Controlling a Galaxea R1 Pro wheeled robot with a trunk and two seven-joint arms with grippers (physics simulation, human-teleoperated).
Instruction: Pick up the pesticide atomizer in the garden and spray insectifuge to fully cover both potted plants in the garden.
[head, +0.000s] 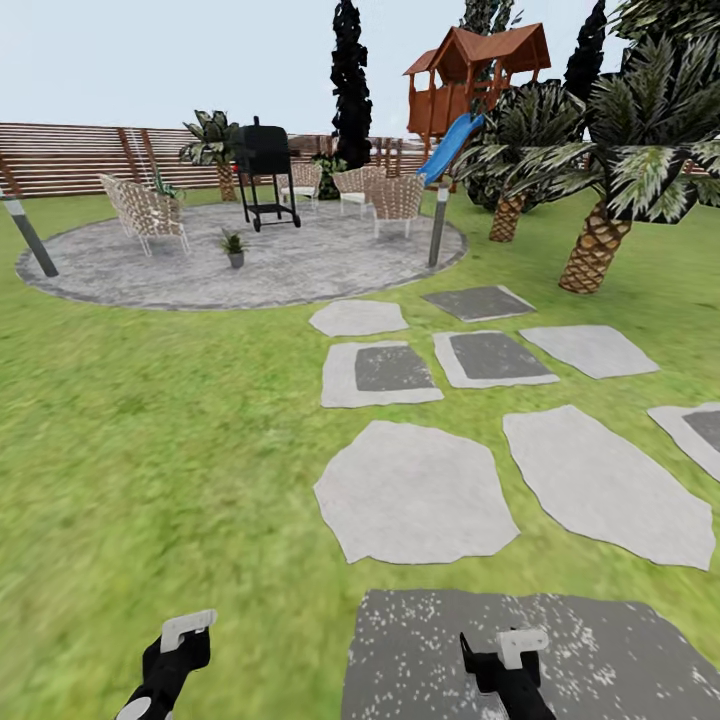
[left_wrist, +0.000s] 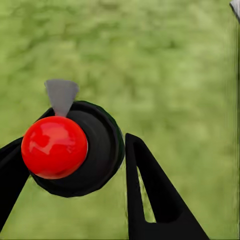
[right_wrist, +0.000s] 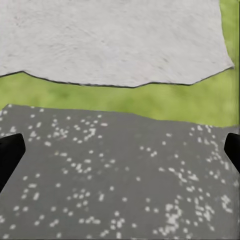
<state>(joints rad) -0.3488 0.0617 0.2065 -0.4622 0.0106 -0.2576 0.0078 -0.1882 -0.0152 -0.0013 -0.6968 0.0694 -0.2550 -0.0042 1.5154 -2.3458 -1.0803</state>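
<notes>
Ahead, the garden's lawn (head: 150, 440) stretches to a round grey paved circle (head: 300, 265) ringed by wicker chairs (head: 150, 212), a black barbecue (head: 265, 170) and grey bollard lights (head: 437, 225), with a slatted wood fence (head: 70, 155) behind. One potted plant (head: 234, 246) stands on that paving, far from the robot: a small rosette of pointed green leaves in a little grey pot. Pale stepping stones (head: 415, 495) lead toward it; palms (head: 620, 160) and a wooden play tower with a blue slide (head: 470, 90) stand to the right.

The left gripper (head: 178, 640) hangs low over grass; in the left wrist view its black fingers (left_wrist: 155, 195) are closed around the black pesticide atomizer, a red ball on its top. The right gripper (head: 505, 655) hovers over a dark speckled slab (right_wrist: 120, 180), fingertips (right_wrist: 10, 152) spread wide, holding nothing.
</notes>
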